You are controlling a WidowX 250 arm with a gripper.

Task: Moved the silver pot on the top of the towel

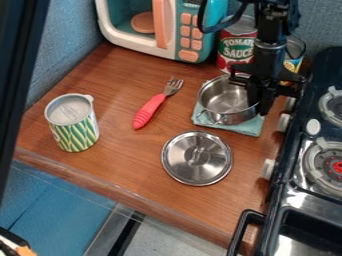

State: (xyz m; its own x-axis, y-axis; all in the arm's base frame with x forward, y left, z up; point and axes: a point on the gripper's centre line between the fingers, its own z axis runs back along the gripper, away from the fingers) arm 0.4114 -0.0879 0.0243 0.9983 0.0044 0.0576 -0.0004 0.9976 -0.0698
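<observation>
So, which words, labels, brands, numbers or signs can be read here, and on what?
"TOMATO SAUCE": on the red can.
Too small to read: marks on the control panel of the toy microwave.
Partly hidden, unreadable: print on the yellow-and-blue can.

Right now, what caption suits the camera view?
Black gripper at a silver pot on a towel, lid and fork nearby.

Upper right: pot (226, 102), shiny smooth metal, on matt cloth towel (248, 127); lower centre: lid (196, 159), polished metal; centre: fork (156, 103), metal tines, smooth plastic-looking handle; counter (113, 75), wood-grained, satiny.
</observation>
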